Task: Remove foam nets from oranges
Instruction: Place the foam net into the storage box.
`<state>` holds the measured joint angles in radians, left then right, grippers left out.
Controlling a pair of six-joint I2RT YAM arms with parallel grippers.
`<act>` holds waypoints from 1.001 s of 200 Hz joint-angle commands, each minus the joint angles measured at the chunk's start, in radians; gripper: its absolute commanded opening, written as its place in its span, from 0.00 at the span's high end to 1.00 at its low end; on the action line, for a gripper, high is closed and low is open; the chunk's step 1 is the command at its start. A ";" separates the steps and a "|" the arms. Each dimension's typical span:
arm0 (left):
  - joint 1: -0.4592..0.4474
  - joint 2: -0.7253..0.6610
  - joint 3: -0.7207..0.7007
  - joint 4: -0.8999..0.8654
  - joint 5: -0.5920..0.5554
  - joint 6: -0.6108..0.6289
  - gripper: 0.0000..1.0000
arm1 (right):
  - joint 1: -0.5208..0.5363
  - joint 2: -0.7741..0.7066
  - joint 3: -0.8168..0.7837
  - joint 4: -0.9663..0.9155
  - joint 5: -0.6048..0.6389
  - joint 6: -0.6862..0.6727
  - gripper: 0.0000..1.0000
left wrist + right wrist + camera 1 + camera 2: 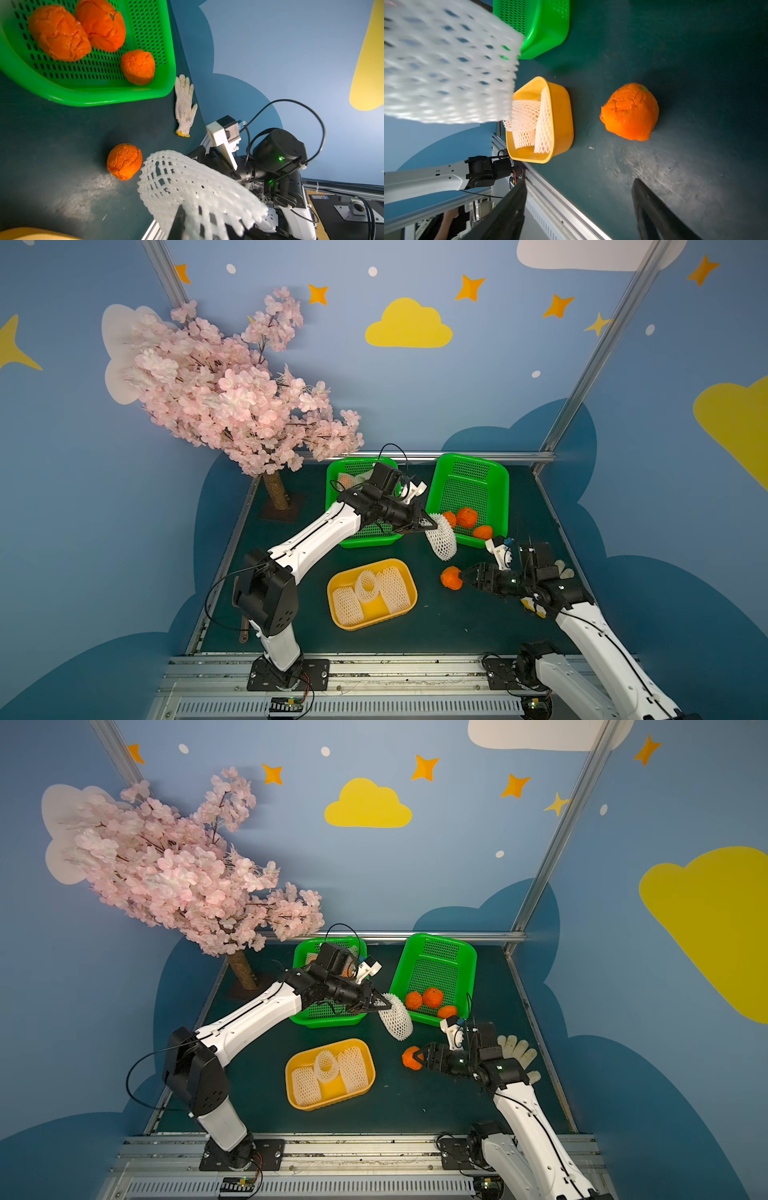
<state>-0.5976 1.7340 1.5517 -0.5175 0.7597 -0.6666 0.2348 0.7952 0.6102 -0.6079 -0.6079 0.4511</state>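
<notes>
While left fingers [178, 224] are pinching an emptied foam net [444, 541] aloft, right fingers [652, 209] are gaping empty behind a bare orange [451, 577] on the tabletop [457, 626]; three stripped oranges [466, 517] are lying basketed, netted fruit [348, 481] waiting.

The left hand [432, 526] grips a net [443, 542] aloft — a bare orange [450, 578] lies on the table [457, 626] just beside the right hand [464, 573].

an orange [451, 577] lies on the surface [415, 635] just ahead of the right fingers [652, 209]. a net [442, 537] hangs from the left fingers [178, 222], a basket [503, 489] with three oranges [466, 517] beyond them, a tray [374, 622] of nets [392, 589] on the near side.
</notes>
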 commanded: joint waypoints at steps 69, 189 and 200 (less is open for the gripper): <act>0.100 -0.216 -0.039 -0.642 -0.317 0.338 0.90 | -0.055 0.171 0.146 -0.079 0.075 0.036 0.17; 0.018 -0.021 -0.228 -0.583 -0.502 0.406 0.89 | -0.032 0.437 0.068 0.190 -0.047 0.161 0.17; 0.014 -0.019 -0.243 -0.560 -0.500 0.399 0.85 | -0.028 0.454 0.068 0.187 -0.034 0.158 0.17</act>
<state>-0.5755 1.7020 1.3350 -1.0954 0.2928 -0.2825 0.1967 1.2209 0.6868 -0.4980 -0.6464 0.5735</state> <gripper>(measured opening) 0.119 0.831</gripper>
